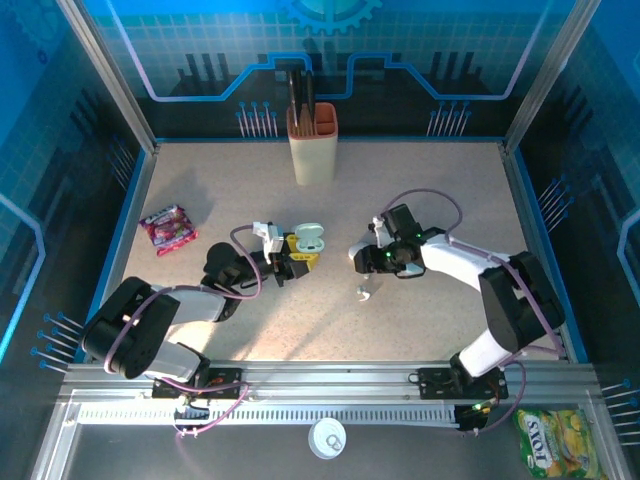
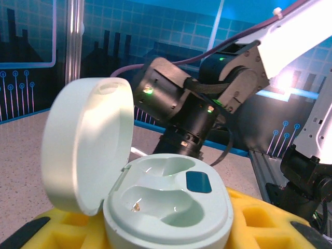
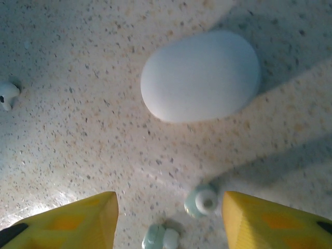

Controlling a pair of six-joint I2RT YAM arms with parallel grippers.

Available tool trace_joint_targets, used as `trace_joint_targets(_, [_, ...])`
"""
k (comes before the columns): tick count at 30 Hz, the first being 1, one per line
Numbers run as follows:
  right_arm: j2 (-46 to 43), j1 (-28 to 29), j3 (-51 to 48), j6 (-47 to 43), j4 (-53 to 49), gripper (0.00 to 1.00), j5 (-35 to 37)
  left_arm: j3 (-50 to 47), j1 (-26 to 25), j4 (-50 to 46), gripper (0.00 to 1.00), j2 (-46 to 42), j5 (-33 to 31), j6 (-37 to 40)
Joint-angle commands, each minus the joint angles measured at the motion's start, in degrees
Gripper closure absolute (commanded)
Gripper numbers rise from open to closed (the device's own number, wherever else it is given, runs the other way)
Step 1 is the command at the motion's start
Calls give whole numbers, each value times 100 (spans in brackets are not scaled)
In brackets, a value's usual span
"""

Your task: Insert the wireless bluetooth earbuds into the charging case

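Observation:
My left gripper [image 1: 288, 252] is shut on the pale mint charging case [image 2: 168, 205]. The case's lid [image 2: 85, 142] stands open to the left and both wells are empty. In the top view the case [image 1: 309, 238] is held well above the table. My right gripper [image 3: 168, 218] hangs open, low over the table, its yellow fingertips [image 3: 78, 220] wide apart. Two tiny mint earbuds lie between them, one [image 3: 201, 201] close to the right finger and one [image 3: 161, 238] at the frame's bottom edge. A third, whitish earbud [image 3: 6, 95] lies off to the left; it also shows in the top view [image 1: 363, 292].
A closed white pebble-like case [image 3: 201, 75] lies just ahead of my right gripper [image 1: 362, 258]. A beige holder with dark utensils [image 1: 312, 140] stands at the back. A pink snack packet [image 1: 168, 228] lies at the left. The two grippers are close together.

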Motion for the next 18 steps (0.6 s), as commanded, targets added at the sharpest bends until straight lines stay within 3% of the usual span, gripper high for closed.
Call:
trace_joint_targets(1, [381, -171, 349, -490, 31, 46, -559, -65, 62, 199, 72, -110, -6, 79])
trace_joint_targets(8, [593, -271, 335, -648, -40, 55, -875, -6, 81, 192, 72, -96, 32, 16])
trace_joint_targets(18, [-2, -319, -369, -657, -33, 59, -939, 51, 91, 192, 72, -26, 4, 35])
